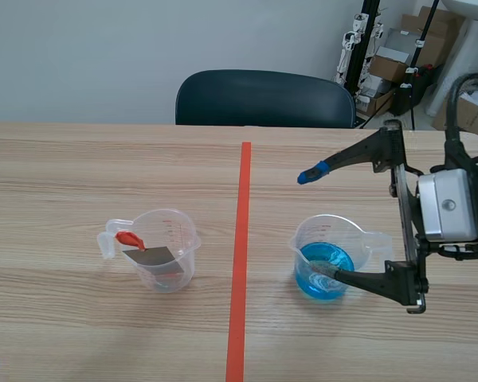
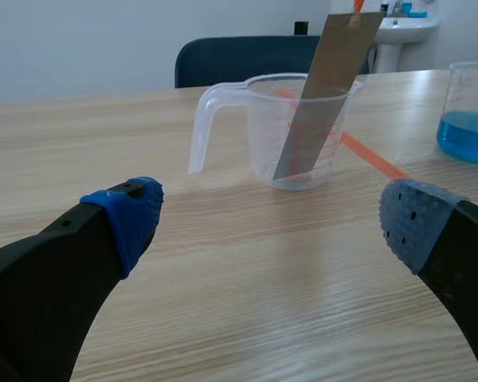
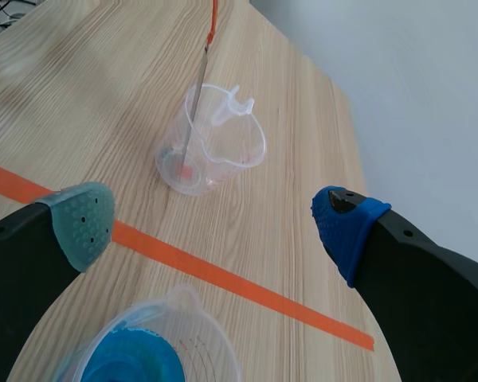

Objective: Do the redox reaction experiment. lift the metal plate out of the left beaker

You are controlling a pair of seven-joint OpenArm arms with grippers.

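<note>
The left beaker [image 1: 155,251] is clear plastic and holds a grey metal plate [image 1: 149,257] that leans in it, with a red tab [image 1: 129,239] at its upper end. In the left wrist view the beaker [image 2: 295,131] and the leaning plate [image 2: 327,87] stand ahead of my open left gripper [image 2: 271,219], well apart from it. My right gripper [image 1: 319,224] is open above the right beaker [image 1: 327,259], which holds blue liquid. The right wrist view shows the left beaker [image 3: 211,143] far ahead, its plate [image 3: 199,95] edge-on, and the blue beaker [image 3: 143,350] under the gripper [image 3: 215,227].
An orange-red tape line [image 1: 239,263] runs down the table between the beakers. A dark chair [image 1: 263,99] stands at the far edge of the table. Boxes and stands [image 1: 398,56] are at the back right. Bare wood surrounds both beakers.
</note>
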